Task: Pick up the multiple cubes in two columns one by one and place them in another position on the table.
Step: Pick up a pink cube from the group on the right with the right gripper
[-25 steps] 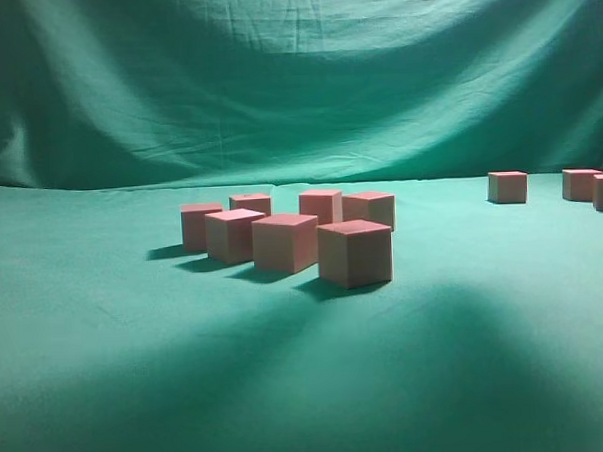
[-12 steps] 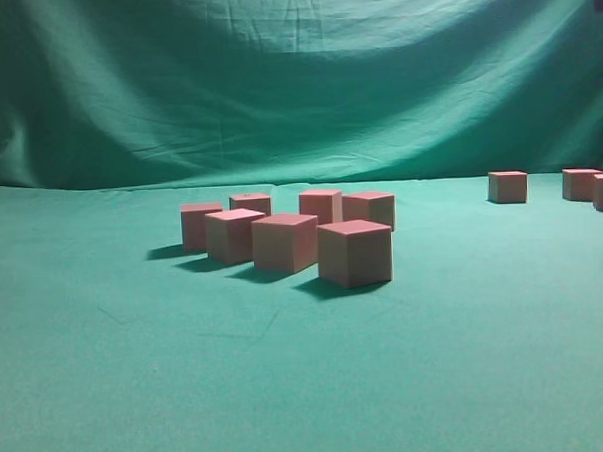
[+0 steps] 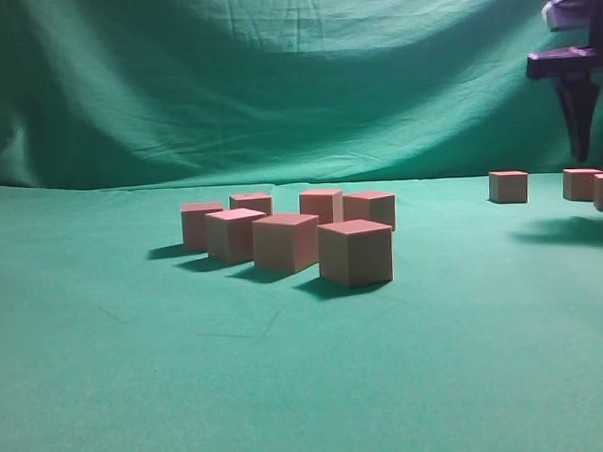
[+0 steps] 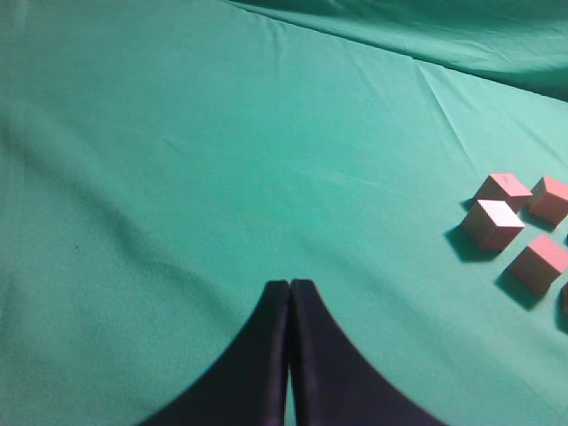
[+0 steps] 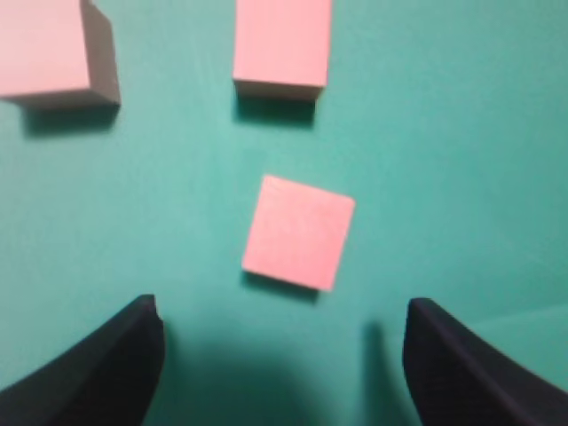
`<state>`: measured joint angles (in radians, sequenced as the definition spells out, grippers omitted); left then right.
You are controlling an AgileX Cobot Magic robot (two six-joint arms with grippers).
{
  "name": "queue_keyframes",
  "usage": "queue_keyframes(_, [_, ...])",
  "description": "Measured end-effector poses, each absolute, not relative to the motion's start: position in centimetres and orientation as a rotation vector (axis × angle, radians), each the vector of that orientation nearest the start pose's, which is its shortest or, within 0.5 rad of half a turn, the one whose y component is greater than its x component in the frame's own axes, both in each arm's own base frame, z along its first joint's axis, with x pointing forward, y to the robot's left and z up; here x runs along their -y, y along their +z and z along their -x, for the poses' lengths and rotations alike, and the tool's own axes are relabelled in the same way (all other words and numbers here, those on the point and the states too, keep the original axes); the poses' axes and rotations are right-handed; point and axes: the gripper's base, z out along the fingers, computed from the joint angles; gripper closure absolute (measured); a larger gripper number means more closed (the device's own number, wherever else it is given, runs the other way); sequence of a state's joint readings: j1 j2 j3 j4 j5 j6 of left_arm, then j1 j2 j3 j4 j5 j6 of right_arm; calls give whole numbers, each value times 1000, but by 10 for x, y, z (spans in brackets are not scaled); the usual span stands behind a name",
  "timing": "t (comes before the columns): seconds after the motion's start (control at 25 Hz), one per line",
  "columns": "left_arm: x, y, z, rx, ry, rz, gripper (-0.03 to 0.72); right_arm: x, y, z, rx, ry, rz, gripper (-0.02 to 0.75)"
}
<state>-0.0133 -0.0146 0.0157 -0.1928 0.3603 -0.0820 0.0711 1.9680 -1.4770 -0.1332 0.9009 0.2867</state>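
Several pinkish-red cubes (image 3: 355, 252) stand in two columns at the middle of the green table (image 3: 189, 391). Three more cubes (image 3: 508, 186) sit apart at the far right. My right gripper (image 3: 581, 139) hangs above those right cubes, open and empty. In the right wrist view its jaws (image 5: 284, 342) are spread wide above one cube (image 5: 298, 232), with two more cubes (image 5: 282, 46) beyond it. My left gripper (image 4: 290, 286) is shut and empty over bare cloth, with several cubes (image 4: 493, 223) at that view's right edge. The left gripper does not show in the exterior view.
A draped green cloth backdrop (image 3: 275, 77) rises behind the table. Bare green cloth lies in front of the cube group and between it and the right-hand cubes.
My right gripper has come down into the exterior view at the top right, above the right-hand cubes. Its broad shadow has left the table's front. The cubes have not moved.
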Motion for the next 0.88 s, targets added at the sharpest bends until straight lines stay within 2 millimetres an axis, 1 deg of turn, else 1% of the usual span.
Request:
queue_keyframes(0.16, [7, 177, -52, -1837, -255, 182, 688, -19, 189, -416, -2845, -125, -194, 189])
queue_keyframes(0.28, [7, 177, -52, -1837, -255, 182, 688, -19, 183, -423, -2839, -139, -185, 189])
queue_keyframes(0.4, [7, 177, -52, -1837, -255, 182, 688, -19, 177, -429, -2818, -129, -215, 189])
queue_keyframes(0.56, [7, 177, -52, -1837, -255, 182, 688, -19, 169, -433, -2812, -127, -224, 189])
queue_keyframes(0.64, [7, 177, -52, -1837, -255, 182, 688, -20, 168, -434, -2802, -122, -225, 189])
queue_keyframes(0.68, [7, 177, -52, -1837, -255, 182, 688, -20, 168, -435, -2801, -121, -224, 237])
queue_keyframes(0.72, [7, 177, -52, -1837, -255, 182, 688, -20, 166, -435, -2805, -122, -224, 220])
queue_keyframes(0.76, [7, 177, -52, -1837, -255, 182, 688, -20, 166, -435, -2805, -123, -224, 273])
queue_keyframes(0.8, [7, 177, -52, -1837, -255, 182, 688, -20, 165, -435, -2806, -123, -226, 292])
queue_keyframes(0.84, [7, 177, -52, -1837, -255, 182, 688, -20, 164, -435, -2808, -123, -226, 279])
queue_keyframes(0.88, [7, 177, -52, -1837, -255, 182, 688, -20, 163, -435, -2810, -123, -229, 339])
